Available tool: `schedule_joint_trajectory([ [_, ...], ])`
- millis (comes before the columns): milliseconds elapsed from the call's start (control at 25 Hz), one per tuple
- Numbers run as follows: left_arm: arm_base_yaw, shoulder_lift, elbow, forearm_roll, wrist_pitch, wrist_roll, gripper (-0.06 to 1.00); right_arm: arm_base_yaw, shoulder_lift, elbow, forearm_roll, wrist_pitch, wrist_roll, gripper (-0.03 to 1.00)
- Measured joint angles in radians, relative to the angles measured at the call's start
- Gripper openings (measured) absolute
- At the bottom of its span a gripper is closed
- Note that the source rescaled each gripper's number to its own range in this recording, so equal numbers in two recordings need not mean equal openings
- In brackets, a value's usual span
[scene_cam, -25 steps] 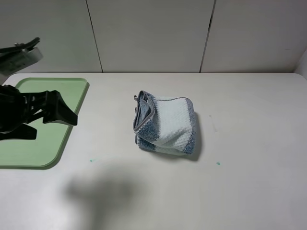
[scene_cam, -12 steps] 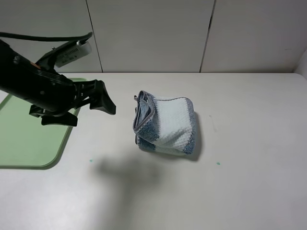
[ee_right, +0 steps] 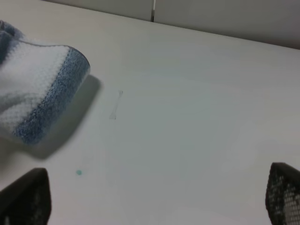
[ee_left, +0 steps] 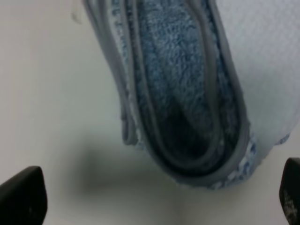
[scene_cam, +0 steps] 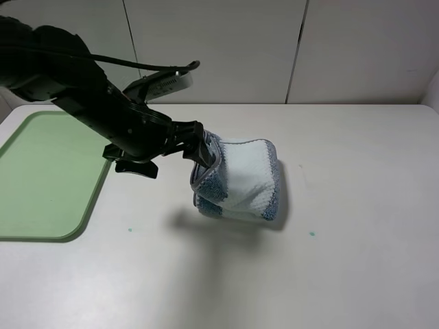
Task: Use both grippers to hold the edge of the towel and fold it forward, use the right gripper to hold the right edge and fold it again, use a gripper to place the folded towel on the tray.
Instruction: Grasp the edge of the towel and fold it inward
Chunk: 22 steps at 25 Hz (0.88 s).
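Table [scene_cam: 357,260]: pale, broad surface that carries everything; the towel lies near its middle, with the tray far off to the towel's left in the high view.
Tray [scene_cam: 41,185]: flat light-green rectangle with rounded corners and a low rim, well apart from the towel, at the table's left edge; nothing lies in it.
Left arm [scene_cam: 82,89]: bulky and black with a cable over it; it reaches in from above the tray side and slants down toward the towel's left end.
Towel [scene_cam: 240,179]: folded into a thick bundle, resting on the table and not on the tray; a pale waffle face is up, with blue-grey bands along its left and right sides.
Edge of the towel [ee_left: 206,159]: grey piped hems stacked in layers at the bundle's left end, curling round a blue inner fold; the left wrist view looks straight into this end.
Left gripper [scene_cam: 200,152]: its tip is at the towel's left end, jaws spread wide with one finger [ee_left: 21,194] showing at each side of the wrist view and the hem between them, nothing pinched.
Right gripper [ee_right: 154,197]: outside the high view; in its own wrist view the jaws stand wide apart over bare table, the towel's banded end off to one side, nothing held.
Green speck [scene_cam: 312,234]: tiny mark on the table just beyond the towel's near right corner.
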Motion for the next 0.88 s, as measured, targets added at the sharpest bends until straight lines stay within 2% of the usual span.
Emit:
schedule_joint_trajectory([
  [320, -0.016, 0.108, -0.069, -0.002, -0.017, 0.019, 1.00, 0.000, 0.000, 0.000, 0.000, 0.000, 0.000, 1.00],
  [880, -0.017, 0.211, -0.078, -0.003, -0.060, 0.054, 1.00, 0.000, 0.000, 0.000, 0.000, 0.000, 0.000, 1.00],
])
